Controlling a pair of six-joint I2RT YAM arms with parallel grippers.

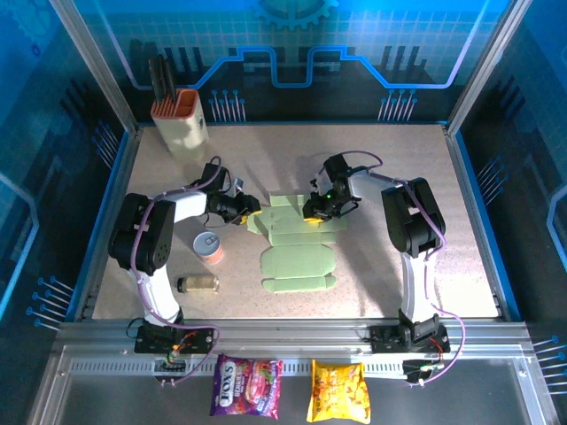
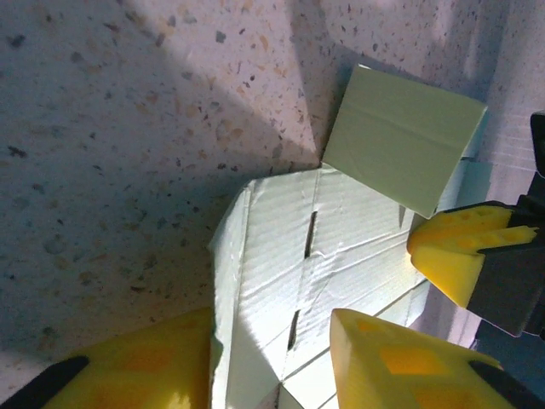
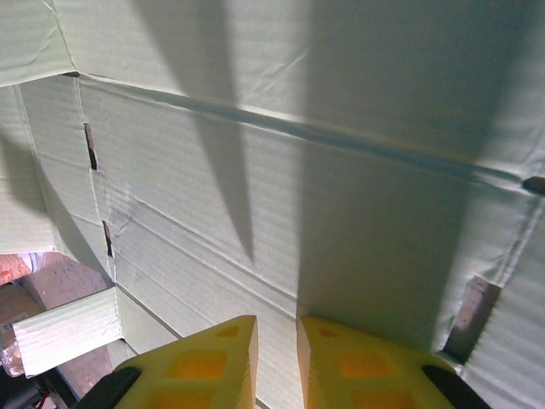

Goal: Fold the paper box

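Little of the folding was done: the paper box (image 1: 297, 226) was spread nearly flat at mid-tabletop (image 1: 372, 274), one flap seemingly lifted, the walls yet to be raised. Its edge was straddled by the released left claw (image 1: 252, 211); the right claw (image 1: 312, 215), nearly clenched on nothing, was held over it.

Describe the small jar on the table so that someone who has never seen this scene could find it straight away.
Start at the left arm's base at the near edge of the table. Just beyond it, to the right, a small clear jar with brownish contents lies on its side. The round tin farther back stands upright with a silvery top.
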